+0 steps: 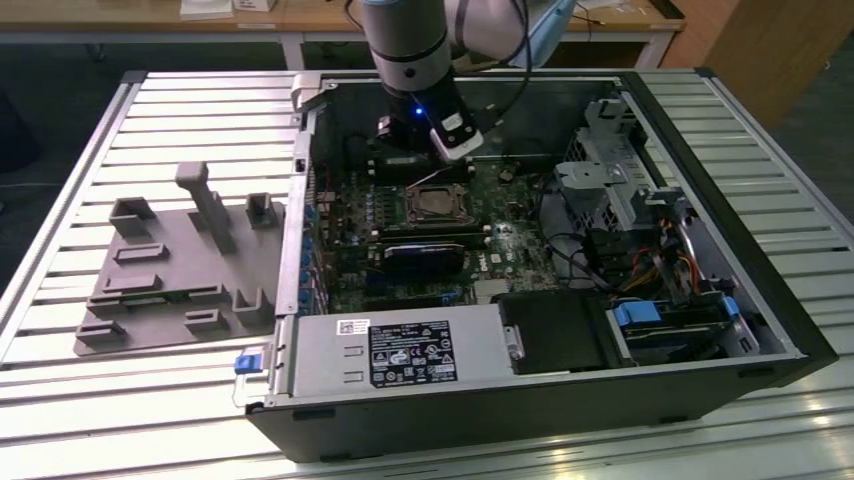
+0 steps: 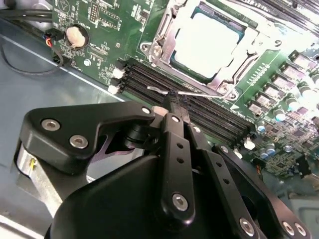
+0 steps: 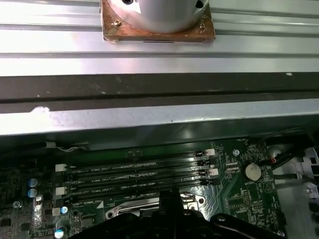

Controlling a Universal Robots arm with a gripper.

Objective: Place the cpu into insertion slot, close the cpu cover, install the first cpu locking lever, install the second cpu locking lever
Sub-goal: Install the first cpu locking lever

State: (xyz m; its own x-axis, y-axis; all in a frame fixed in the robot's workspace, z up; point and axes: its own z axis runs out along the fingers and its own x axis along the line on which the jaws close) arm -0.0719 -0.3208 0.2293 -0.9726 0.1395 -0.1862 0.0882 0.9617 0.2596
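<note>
The cpu lies flat in the insertion slot on the green board, its pale metal face up. The silvery cpu cover lies down around it as a frame. My gripper hangs just beside the socket, over the black memory slots, with its black fingers pressed together. A thin silvery locking lever rod crosses right at the fingertips and touches them. In the exterior view the gripper stands at the socket's far edge. In the first wrist view the gripper sits against the socket's metal rim.
Several long black memory slots run beside the socket, with a coin battery near the case wall. A power supply, drive cages and cables crowd the case. A grey fixture tray lies on the slatted table.
</note>
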